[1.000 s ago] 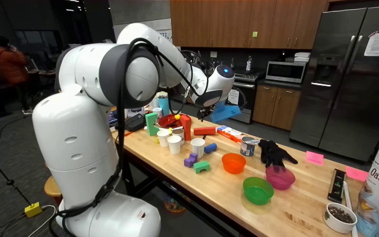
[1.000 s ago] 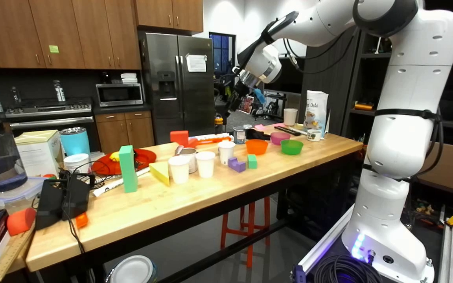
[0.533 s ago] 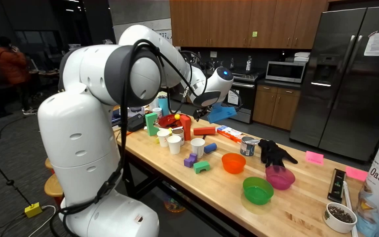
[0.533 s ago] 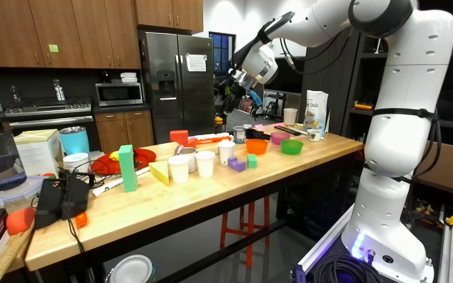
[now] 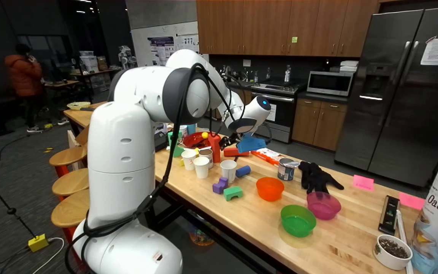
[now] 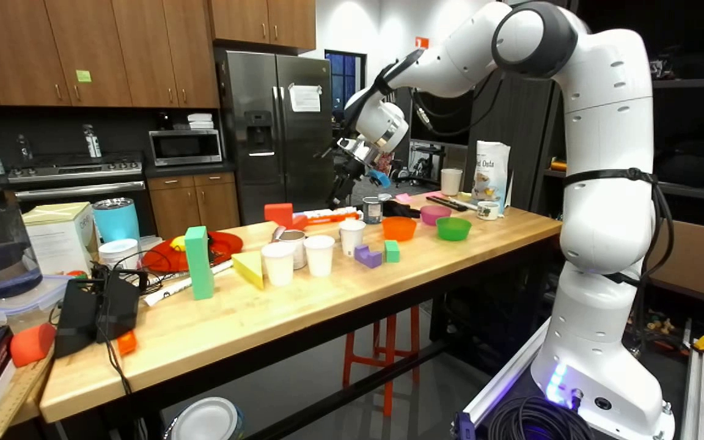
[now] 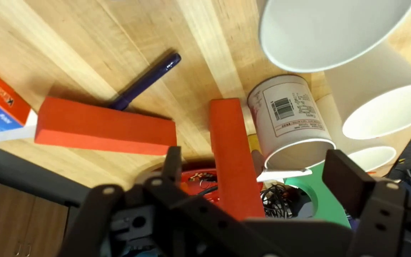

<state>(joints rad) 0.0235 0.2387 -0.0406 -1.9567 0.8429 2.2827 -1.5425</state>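
Observation:
My gripper (image 7: 255,160) is open and empty, its two dark fingers spread wide. In both exterior views it hangs above the far side of the table, in an exterior view (image 5: 226,142) close by the upright red block (image 5: 214,148). In the wrist view that red block (image 7: 232,150) shows between the fingers; whether it touches is not clear. A second red block (image 7: 102,125) lies flat beside a dark purple pen (image 7: 145,82). A labelled paper can (image 7: 287,110) stands beside the upright block, with white cups (image 7: 387,92) beyond. A green arch block (image 7: 326,196) shows past the can.
A red plate (image 6: 230,244) holds small items. An orange bowl (image 5: 270,188), green bowl (image 5: 298,220), pink bowl (image 5: 323,205), metal can (image 5: 286,169) and black glove (image 5: 316,177) stand along the table. Purple (image 5: 220,185) and small green blocks (image 5: 233,193) lie near the cups.
The arm has leaned forward and its wrist has come down. The gripper is lower and nearer the upright red block. The objects on the table have not moved.

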